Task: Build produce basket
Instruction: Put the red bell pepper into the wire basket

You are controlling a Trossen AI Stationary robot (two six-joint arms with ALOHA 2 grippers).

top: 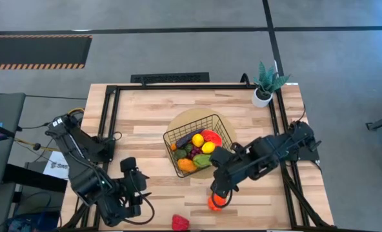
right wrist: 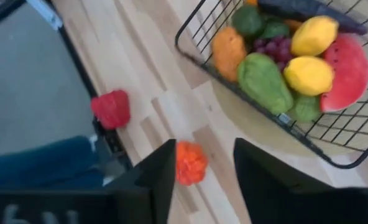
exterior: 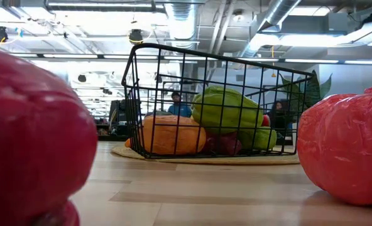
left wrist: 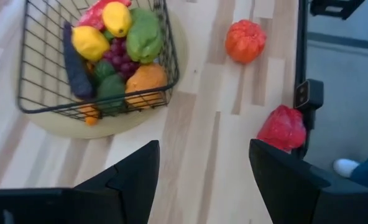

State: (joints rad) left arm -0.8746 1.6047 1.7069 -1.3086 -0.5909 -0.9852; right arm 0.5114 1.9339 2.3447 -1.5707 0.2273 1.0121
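**High view: two peppers left to bag**

High view shows the basket (top: 197,143) on its round tan mat (top: 178,122) mid-table, mostly loaded: lemons (right wrist: 311,53), watermelon slice (right wrist: 345,68), avocado (right wrist: 263,81), grapes (right wrist: 271,50). Only the orange pepper (top: 217,202) and red pepper (top: 180,223) sit out near the front edge. The right gripper (right wrist: 199,165) hangs right over the orange one, fingers partly open, holding nothing; looks lined up to drop down and grab. The left gripper (left wrist: 202,168) waits at front-left, also partly open and empty.
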